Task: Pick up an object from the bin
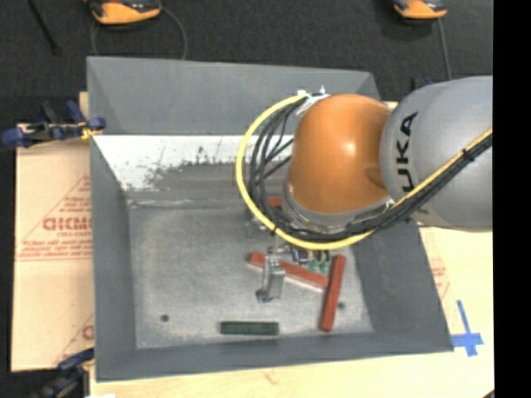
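Note:
My gripper (270, 283) reaches down under the arm's orange cover to the bin floor, right of the middle. Its metal tip stands at the left end of a red-orange bar (292, 275) that lies flat and slightly slanted. Whether it grips that bar I cannot tell. A longer dark red stick (332, 294) lies steeply slanted just to the right, its upper end near a small green and white piece (316, 262) that the arm partly hides.
A dark green flat bar (249, 328) lies near the front wall, left of the gripper. A tiny dark speck (164, 318) sits on the floor at the front left. The arm covers the bin's back right.

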`<state>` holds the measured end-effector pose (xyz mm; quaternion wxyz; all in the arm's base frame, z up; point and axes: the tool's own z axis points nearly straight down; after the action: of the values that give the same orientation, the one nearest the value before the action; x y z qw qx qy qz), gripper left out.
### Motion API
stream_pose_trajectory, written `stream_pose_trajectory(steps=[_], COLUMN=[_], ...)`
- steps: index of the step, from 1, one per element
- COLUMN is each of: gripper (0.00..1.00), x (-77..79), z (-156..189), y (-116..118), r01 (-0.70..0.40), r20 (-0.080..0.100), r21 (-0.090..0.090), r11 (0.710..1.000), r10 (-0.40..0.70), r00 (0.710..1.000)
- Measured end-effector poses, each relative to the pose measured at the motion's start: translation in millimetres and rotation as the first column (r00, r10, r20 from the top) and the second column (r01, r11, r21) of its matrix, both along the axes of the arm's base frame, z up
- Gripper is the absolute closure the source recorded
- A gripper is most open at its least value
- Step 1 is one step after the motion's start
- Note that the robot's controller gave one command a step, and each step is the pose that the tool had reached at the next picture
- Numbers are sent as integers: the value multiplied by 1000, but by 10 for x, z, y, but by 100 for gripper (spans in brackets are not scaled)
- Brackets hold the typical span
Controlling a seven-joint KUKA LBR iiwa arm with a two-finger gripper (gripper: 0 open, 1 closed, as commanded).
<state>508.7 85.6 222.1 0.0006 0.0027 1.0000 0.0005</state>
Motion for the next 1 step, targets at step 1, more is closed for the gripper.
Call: stream_pose_trajectory(steps=[1], gripper=[0], x=[37], z=[-1190], y=[-519], r01=[31], r20=[-6], r21=[-2], r11=[1000], r10=[-31], r00=[999])
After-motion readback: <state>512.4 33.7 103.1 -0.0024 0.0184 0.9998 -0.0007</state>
